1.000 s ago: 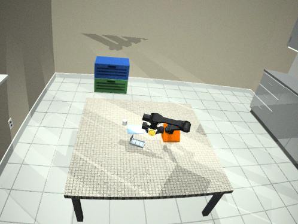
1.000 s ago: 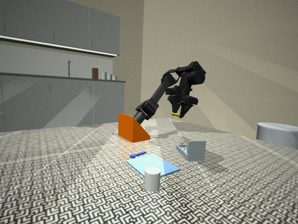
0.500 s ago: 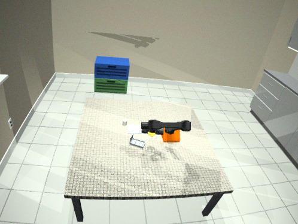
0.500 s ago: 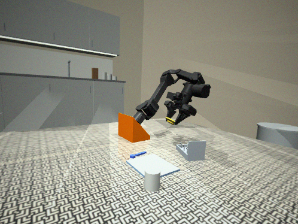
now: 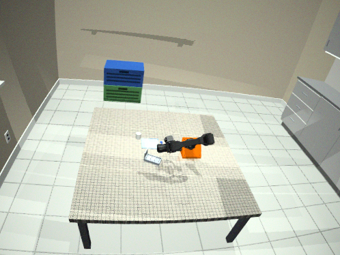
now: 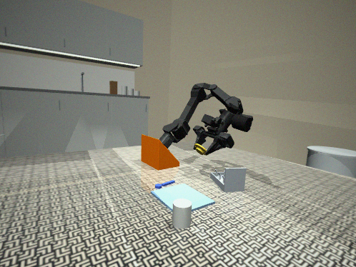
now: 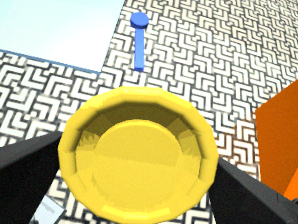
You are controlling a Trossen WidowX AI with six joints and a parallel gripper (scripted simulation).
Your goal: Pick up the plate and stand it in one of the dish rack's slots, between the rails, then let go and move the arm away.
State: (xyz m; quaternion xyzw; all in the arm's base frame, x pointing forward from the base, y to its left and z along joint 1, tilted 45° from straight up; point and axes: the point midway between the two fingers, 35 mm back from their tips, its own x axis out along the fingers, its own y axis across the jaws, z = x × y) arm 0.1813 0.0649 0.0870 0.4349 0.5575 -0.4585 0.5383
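Note:
The yellow plate (image 6: 200, 148) (image 7: 137, 155) is held in the air by my gripper (image 6: 201, 150) (image 7: 139, 153), which is shut on it with one finger at each side of the rim. In the exterior view the plate is tilted, well above the table. In the top view the arm hides it. The grey dish rack (image 5: 153, 162) (image 6: 234, 179) stands on the table, lower than the plate and to its right in the exterior view. A corner of the rack (image 7: 48, 211) shows at the lower left of the wrist view. Its slots look empty.
A light blue board (image 5: 148, 144) (image 6: 182, 196) (image 7: 55, 30) lies near the rack, with a blue spoon (image 6: 167, 183) (image 7: 139, 47) beside it. A white cup (image 5: 138, 136) (image 6: 181, 215) stands by the board. An orange wedge block (image 5: 196, 154) (image 6: 153, 153) (image 7: 276, 140) is at the arm's base.

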